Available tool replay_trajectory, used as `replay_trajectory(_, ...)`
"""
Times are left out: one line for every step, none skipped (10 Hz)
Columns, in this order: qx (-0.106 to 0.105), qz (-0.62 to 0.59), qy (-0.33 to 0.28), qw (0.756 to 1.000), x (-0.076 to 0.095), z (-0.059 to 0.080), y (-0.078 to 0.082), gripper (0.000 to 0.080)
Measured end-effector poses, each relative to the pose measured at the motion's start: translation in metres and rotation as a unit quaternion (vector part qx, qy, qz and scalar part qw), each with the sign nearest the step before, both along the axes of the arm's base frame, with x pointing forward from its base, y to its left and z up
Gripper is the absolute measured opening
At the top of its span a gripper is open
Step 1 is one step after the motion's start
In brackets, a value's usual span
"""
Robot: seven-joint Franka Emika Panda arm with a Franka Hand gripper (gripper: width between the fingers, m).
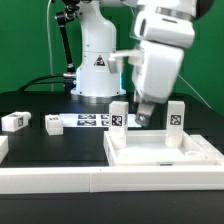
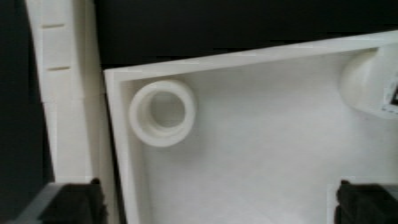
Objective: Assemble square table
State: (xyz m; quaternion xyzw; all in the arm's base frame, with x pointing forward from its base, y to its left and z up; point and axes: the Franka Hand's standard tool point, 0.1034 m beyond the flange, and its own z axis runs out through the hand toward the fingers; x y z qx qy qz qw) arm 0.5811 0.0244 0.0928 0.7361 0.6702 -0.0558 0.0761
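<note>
Exterior view: we note the square table top (image 1: 165, 150) on the bench (image 1: 60, 140) toward the exterior view's right, one leg (image 1: 118, 115) and a second leg (image 1: 177, 116) upright at its far corners, two loose legs (image 1: 52, 123) lying toward the exterior view's left, fingers (image 2: 75, 203) spread and empty; roughly halfway, we judge.

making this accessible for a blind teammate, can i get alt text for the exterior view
The robot's open gripper hangs low over the back of the white square table top, between two upright legs. Two loose legs lie on the black table toward the exterior view's left, beside the marker board.
</note>
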Motion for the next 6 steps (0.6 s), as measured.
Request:
replay_trajectory(0.004,-0.013,-0.001,1.0,-0.016,0.001,-0.003,0.0649)
replay_trajectory(0.004,-0.018,0.004,1.0,-0.029,0.003,-0.009,0.0649)
replay_trajectory(0.005,-0.034,-0.001,0.999,-0.029,0.008,-0.014,0.0649)
replay_trajectory(0.004,-0.034,0.0,0.999,-0.03,0.007,-0.014,0.0649)
replay_trajectory(0.004,-0.037,0.001,0.999,-0.031,0.006,-0.014,0.0649)
replay_trajectory(0.007,-0.09,-0.009,0.996,-0.031,0.006,-0.013,0.0649)
